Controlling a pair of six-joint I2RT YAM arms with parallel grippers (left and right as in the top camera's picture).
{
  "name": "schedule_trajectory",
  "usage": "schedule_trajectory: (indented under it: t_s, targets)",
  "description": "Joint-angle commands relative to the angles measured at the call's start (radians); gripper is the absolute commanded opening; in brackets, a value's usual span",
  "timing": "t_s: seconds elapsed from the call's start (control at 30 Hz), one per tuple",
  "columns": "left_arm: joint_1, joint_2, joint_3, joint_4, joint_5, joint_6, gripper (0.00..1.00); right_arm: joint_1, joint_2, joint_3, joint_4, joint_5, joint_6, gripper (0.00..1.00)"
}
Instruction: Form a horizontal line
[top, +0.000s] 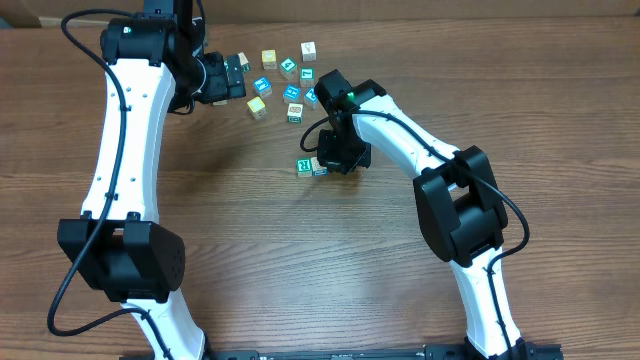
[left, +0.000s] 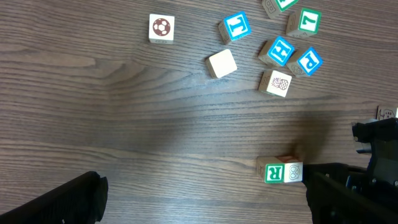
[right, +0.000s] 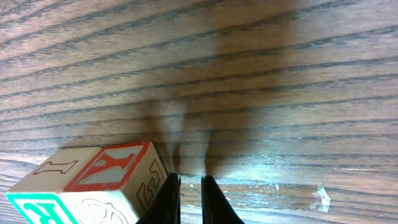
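Two letter blocks sit side by side on the wood table: a green R block (top: 304, 167) and a white block (top: 319, 166). In the left wrist view they are the R block (left: 274, 173) and the white block (left: 293, 172). My right gripper (top: 336, 156) is just right of them, its fingers (right: 189, 199) nearly together with nothing between, the left finger against the block with a red Y (right: 112, 167). My left gripper (top: 228, 78) hangs high and open over the table, empty (left: 205, 199). Several loose blocks (top: 288, 67) lie at the back.
In the left wrist view the loose blocks include a soccer-ball block (left: 161, 28), a blue T (left: 236, 26), a blank one (left: 222, 63), a blue H (left: 280, 51), a blue P (left: 308, 61), a pineapple block (left: 277, 83) and a green 7 (left: 308, 22).
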Motion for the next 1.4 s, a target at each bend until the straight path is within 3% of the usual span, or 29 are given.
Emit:
schedule_trajectory:
  t_s: [0.0, 0.33, 0.43, 0.67, 0.97, 1.37]
  targets:
    - [-0.006, 0.005, 0.006, 0.0, -0.007, -0.01, 1.0, 0.005, -0.036, -0.005, 0.0, -0.002, 0.011, 0.08]
    - [-0.006, 0.005, 0.006, 0.0, -0.007, -0.01, 1.0, 0.005, -0.036, -0.005, -0.015, 0.03, 0.01, 0.09]
    - [-0.006, 0.005, 0.006, 0.0, -0.007, -0.01, 1.0, 0.0, -0.036, -0.005, -0.104, 0.124, 0.01, 0.08]
    - [-0.006, 0.005, 0.006, 0.0, -0.007, -0.01, 1.0, 0.012, -0.036, -0.005, -0.241, 0.109, 0.002, 0.04]
    - [-0.006, 0.005, 0.006, 0.0, -0.007, -0.01, 1.0, 0.106, -0.036, -0.005, -0.201, 0.088, -0.024, 0.04]
    - [-0.006, 0.005, 0.006, 0.0, -0.007, -0.01, 1.0, 0.121, -0.036, -0.005, -0.126, 0.097, -0.024, 0.04]
